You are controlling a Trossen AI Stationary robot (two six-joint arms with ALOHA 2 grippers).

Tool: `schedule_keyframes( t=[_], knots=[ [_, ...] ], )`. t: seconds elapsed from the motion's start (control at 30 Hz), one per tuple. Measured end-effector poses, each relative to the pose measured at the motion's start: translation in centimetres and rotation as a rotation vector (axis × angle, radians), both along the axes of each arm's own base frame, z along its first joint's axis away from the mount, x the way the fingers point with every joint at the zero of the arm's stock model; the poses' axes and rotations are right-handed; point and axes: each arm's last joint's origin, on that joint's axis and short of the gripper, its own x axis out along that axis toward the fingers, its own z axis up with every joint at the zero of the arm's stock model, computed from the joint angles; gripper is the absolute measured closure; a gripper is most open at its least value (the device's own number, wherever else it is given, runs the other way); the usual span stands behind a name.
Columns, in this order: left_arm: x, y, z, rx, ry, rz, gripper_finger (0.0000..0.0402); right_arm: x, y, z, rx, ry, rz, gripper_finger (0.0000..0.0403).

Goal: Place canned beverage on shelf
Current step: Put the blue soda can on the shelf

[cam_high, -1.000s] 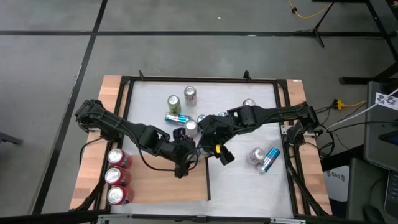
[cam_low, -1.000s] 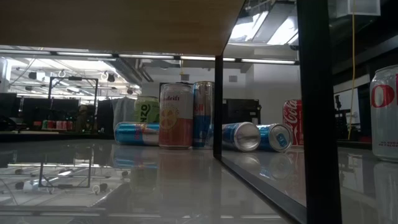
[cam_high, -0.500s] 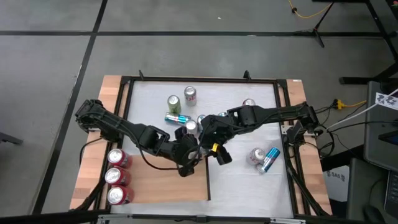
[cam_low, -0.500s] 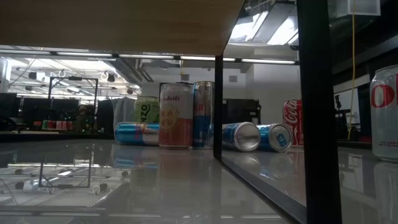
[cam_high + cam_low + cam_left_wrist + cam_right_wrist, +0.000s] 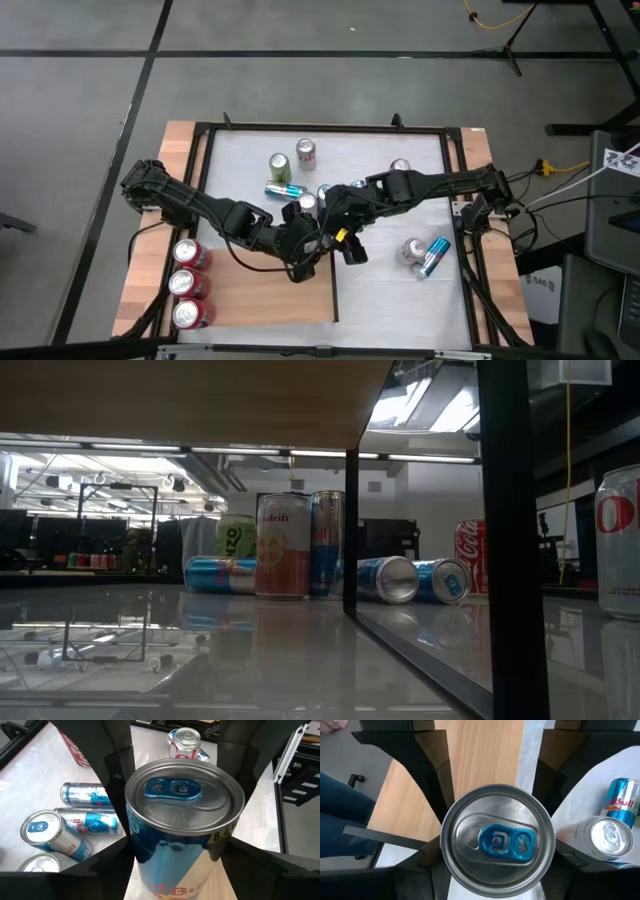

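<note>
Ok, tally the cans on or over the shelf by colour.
red cans, standing on the shelf: 3
blue can, over its edge, held by left gripper and right gripper: 1
total: 4

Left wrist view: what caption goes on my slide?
Two dark end effectors clamp a silver-topped blue aluminium can above the light-brown wooden shelf.

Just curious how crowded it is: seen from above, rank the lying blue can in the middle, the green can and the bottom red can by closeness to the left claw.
1. Lying blue can, mid-table beside the left claw.
2. Green can, standing just beyond it.
3. Bottom red can, on the shelf's far left edge.
</note>
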Motion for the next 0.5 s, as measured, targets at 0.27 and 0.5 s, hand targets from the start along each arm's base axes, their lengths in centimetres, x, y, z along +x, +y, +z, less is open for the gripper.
schedule_keyframes(
  t=[0.27,0.5],
  knots=[
    [-0.02,0.02,0.03,0.006,-0.001,0.002,0.0178,0.02,0.03,0.01,-0.002,-0.006,0.010,0.0187],
    [-0.07,-0.07,0.07,0.020,-0.008,0.011,0.0192,0.03,0.03,0.02,-0.002,-0.007,0.016,0.0158]
  ],
)
